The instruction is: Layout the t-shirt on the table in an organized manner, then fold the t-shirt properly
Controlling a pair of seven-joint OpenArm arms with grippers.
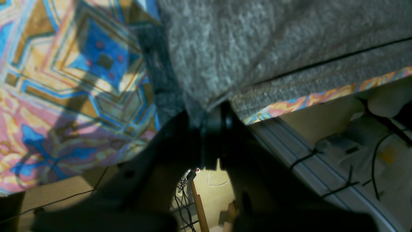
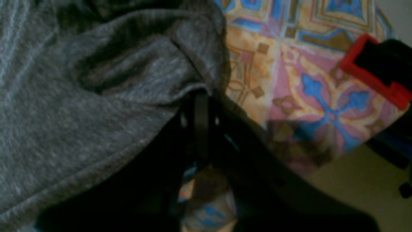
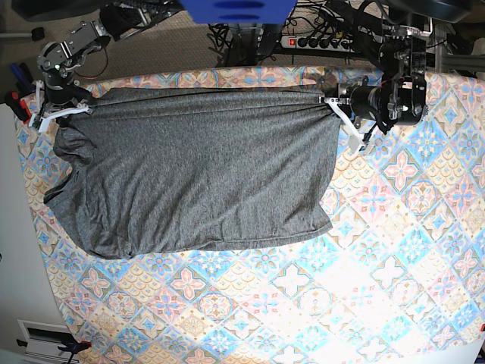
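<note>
Pastel-tiled cloth covers the surface (image 3: 394, 250), and the grey t-shirt (image 3: 197, 182) lies spread across its far half, top edge pulled taut. Both jaws, left (image 3: 330, 101) and right (image 3: 67, 111), are clamped on its far corners; laying out looks nearly finished, folding not begun

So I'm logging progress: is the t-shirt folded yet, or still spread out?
Spread out. The t-shirt lies open on the table, its far edge stretched between the left gripper and right gripper.

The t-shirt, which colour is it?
Heathered dark grey, plain, no print; the t-shirt shows best in the base view.
</note>
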